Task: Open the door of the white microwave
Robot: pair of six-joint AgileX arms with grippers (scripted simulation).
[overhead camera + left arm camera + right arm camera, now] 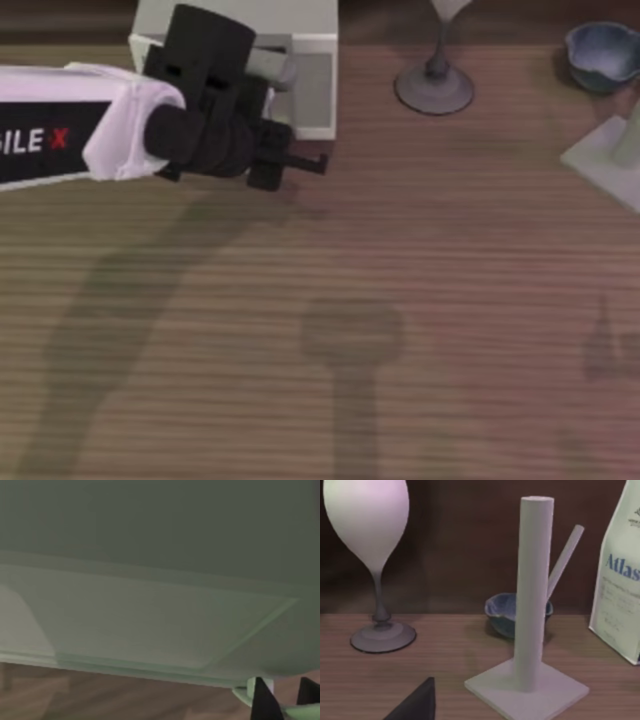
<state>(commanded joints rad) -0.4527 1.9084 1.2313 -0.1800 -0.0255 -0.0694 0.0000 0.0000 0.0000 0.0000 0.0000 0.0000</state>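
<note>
1. The white microwave (300, 50) stands at the far edge of the wooden bench (400, 300), left of the middle as seen from above.
2. Its door (150, 625), a white-framed panel with a pale grey window, fills most of my left wrist view from very close; I cannot tell from these views how far it stands from the oven body.
3. My left arm reaches in from the bench's left side, and my left pincer (305, 163) sits just in front of the microwave's front right corner.
4. In the left wrist view 2 dark fingertips (262, 702) stand a little apart, with a pale green bar between and below them; I cannot tell whether they grip it.
5. My right pincer (417, 702) shows only as 1 dark fingertip in its wrist view, so I cannot tell its opening.
6. Well to the right stand a wine glass (437, 70), a blue bowl (605, 52), a white post on a square base (532, 605), and a pale bag printed "Atlas" (620, 575).
</note>
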